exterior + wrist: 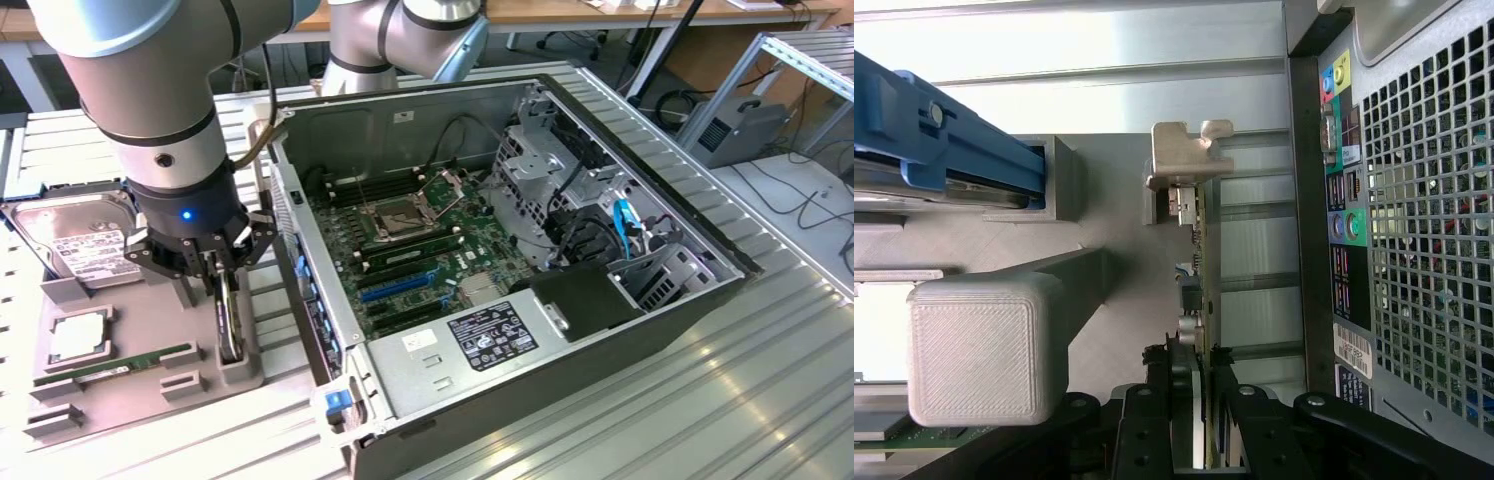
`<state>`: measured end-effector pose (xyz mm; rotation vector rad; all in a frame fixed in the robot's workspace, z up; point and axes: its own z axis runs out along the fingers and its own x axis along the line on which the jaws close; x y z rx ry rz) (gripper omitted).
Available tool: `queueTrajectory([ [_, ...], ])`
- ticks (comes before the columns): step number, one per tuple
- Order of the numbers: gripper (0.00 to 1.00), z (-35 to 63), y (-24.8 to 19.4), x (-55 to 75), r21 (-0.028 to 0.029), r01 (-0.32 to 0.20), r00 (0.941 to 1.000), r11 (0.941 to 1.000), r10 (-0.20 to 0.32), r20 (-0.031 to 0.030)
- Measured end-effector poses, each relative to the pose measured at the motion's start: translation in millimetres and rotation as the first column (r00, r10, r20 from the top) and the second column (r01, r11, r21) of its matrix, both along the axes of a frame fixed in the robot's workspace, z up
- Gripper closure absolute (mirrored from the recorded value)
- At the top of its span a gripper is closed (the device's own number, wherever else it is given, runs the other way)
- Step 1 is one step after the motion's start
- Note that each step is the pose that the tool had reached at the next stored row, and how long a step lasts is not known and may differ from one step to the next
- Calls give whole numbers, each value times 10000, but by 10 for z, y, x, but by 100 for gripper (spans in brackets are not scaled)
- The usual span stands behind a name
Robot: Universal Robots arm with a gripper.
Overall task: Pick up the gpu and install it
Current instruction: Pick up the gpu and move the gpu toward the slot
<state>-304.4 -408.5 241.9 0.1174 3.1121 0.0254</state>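
Counts: one gpu [1204, 250], one hard drive [83, 240], one RAM stick [114, 367], one CPU chip [78, 335], one open PC case [574, 400].
Gpu: stands on edge in the grey ridged tray [147, 400], at 8 o'clock from the case centre in the exterior view.
Jaws: gripper [218, 285] partly closed, pinching the gpu's upper edge.
Around: perforated rear wall of the case close at the gpu's 3 o'clock; drive at 10, CPU chip at 9.
Materials: silver bracket, ribbed aluminium table [747, 380].

Open computer case [334, 130] lying sideways, motherboard [441, 255] exposed. Beside it (the exterior view's left), grey tray [144, 300] bearing hard drive [83, 240], RAM stick [114, 367], perhaps a processor [80, 336].
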Motion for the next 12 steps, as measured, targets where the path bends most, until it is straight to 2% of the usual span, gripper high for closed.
queueTrajectory([
  [12,73,79,0,0,0,1,10000,10000,-1,0],
])
